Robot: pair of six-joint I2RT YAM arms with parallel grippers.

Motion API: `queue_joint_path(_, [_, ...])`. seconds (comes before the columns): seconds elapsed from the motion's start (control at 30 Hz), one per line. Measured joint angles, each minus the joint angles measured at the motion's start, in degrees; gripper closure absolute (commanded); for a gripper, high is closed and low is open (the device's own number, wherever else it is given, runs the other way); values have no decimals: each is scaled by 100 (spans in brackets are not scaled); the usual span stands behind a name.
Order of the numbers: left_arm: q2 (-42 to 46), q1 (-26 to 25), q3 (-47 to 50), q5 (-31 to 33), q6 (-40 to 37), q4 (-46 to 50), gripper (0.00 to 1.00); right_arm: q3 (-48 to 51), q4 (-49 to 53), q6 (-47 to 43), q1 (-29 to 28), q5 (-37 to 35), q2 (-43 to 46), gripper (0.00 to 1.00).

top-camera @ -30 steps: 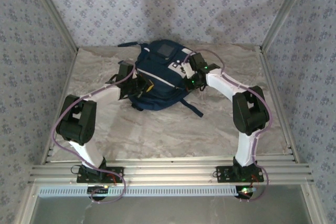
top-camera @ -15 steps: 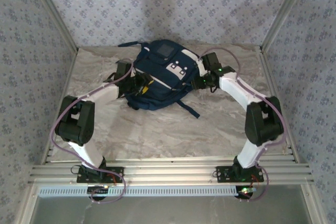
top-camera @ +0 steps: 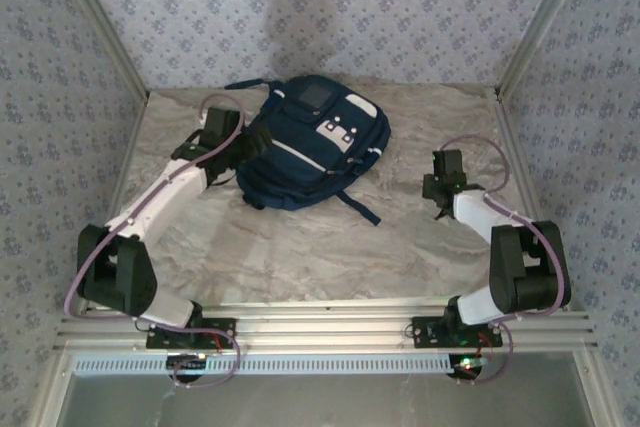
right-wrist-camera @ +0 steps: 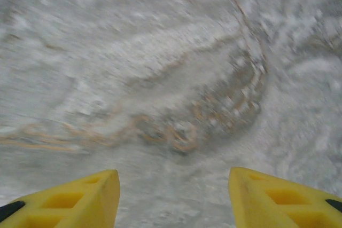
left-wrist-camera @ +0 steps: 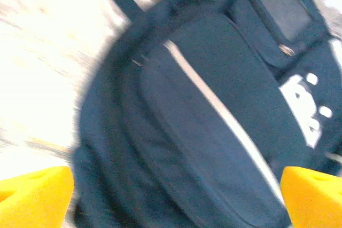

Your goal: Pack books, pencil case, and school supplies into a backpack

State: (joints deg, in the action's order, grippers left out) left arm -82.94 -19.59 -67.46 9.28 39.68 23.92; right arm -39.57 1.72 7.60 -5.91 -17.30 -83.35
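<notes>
Backpack (top-camera: 315,147): a navy bag lying flat, front side up, on the far half of the table, a little left of the middle.
Backpack markings: a grey patch (top-camera: 315,97) at its far end, a white patch (top-camera: 340,132) just nearer, and a white stripe (left-wrist-camera: 224,116) running along the front.
Straps: one dark strap (top-camera: 360,209) trails off the near right corner onto the table; a loop (top-camera: 245,85) sticks out at the far left.
Table (top-camera: 300,247): a pale marbled top.
Left gripper (left-wrist-camera: 171,198): it sits just beside the bag's left side, pointing at it. The yellow fingers (left-wrist-camera: 32,198) stand far apart at the two lower corners of its wrist view, and nothing is caught between them. The bag's front lies beyond them. The pincer is wide and holds nothing.
Right gripper (right-wrist-camera: 173,196): it is out on the right side of the table, well apart from the bag. Its yellow fingers (right-wrist-camera: 75,201) are parted over bare marbled surface with nothing between them. This pincer is spread too, and holds nothing.
Sharpness: both wrist views are smeared, so the bag's zips and seams look soft.
Surroundings: wallpaper with small flowers (top-camera: 300,7) on three sides, and a metal rail (top-camera: 320,327) along the near edge, where both arms are bolted.
</notes>
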Motion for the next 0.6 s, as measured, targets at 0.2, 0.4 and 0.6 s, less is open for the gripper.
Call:
queue_joint_path(0.2, [570,807,732,1519,-516,72,0,859,-1694,-273,87,-304,9,40])
queue_joint_path(0.4, [791,1091,2153,2966,-1412,-852,1,1152,-3136,-472,424,-74,-79,0])
queue_joint_path(0.6, [507,1082,3128,3602,-2223,-2345,1,1652,-4358,-579,719,614,-236,0])
